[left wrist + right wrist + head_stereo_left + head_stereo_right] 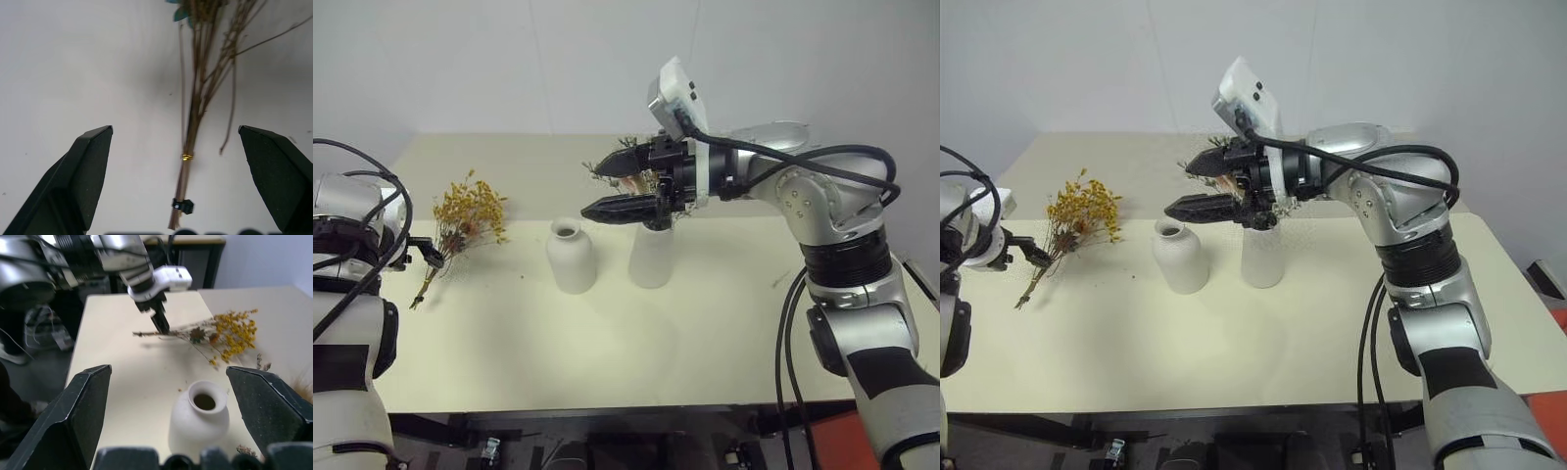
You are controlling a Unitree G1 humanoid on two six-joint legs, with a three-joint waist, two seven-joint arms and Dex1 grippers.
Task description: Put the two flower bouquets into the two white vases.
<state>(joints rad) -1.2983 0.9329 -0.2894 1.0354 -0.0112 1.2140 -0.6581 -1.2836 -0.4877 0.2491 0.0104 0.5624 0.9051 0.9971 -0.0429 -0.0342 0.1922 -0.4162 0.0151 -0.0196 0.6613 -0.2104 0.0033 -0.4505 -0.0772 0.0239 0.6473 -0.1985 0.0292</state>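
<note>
While yellow-orange dried bouquet (467,217) lies flat on cream table (607,343), left gripper (160,320) hovers over its stems, fingers spread. Right gripper (626,186) gapes empty above cylinder vase (652,257), sprig bunch (628,147) behind. Bottle vase (571,256) stands empty just beside.

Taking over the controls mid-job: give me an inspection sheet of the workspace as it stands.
Surface: cream table, bare near the front edge.
Job's things: yellow bouquet lying flat; bottle vase empty; cylinder vase holds the grey-green sprig bunch.
Clutter: nothing seen.
Grippers: left gripper open over the bouquet's stems; right gripper open above the vases.
Cables: black cables along both arms.
Surroundings: white wall.
</note>
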